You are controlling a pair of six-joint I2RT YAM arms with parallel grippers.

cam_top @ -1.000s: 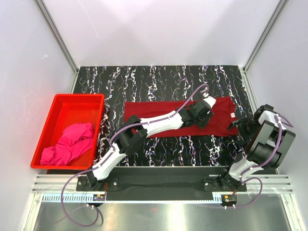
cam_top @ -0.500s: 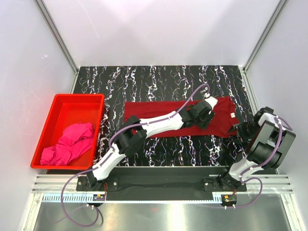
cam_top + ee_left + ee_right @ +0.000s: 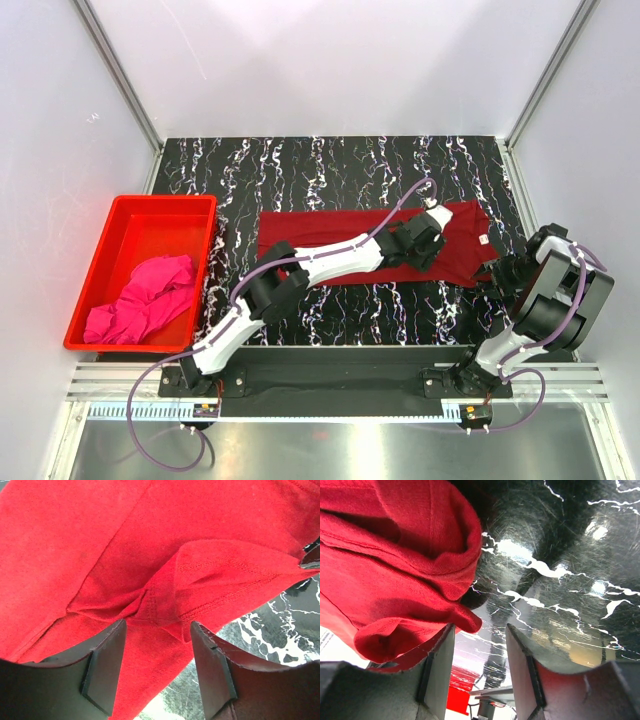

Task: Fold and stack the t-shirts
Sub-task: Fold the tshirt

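A dark crimson t-shirt (image 3: 330, 222) lies folded in a long band across the middle of the black marbled table (image 3: 330, 165), its white neck label (image 3: 482, 240) at the right end. My left gripper (image 3: 425, 245) reaches over its right half and stands open, with a puckered sleeve seam (image 3: 160, 595) just beyond the fingertips (image 3: 105, 670). My right gripper (image 3: 495, 268) sits at the shirt's right edge, open, with a rolled fold of crimson cloth (image 3: 410, 580) against its left finger (image 3: 437, 670). A bright pink t-shirt (image 3: 145, 300) lies crumpled in the bin.
A red plastic bin (image 3: 165, 203) stands at the table's left edge. White walls and metal frame posts close in the back and sides. A metal rail runs along the front by the arm bases.
My right gripper's jaws have narrowed and it has edged in against the shirt's right end. The left gripper has closed in slightly and barely shifted.
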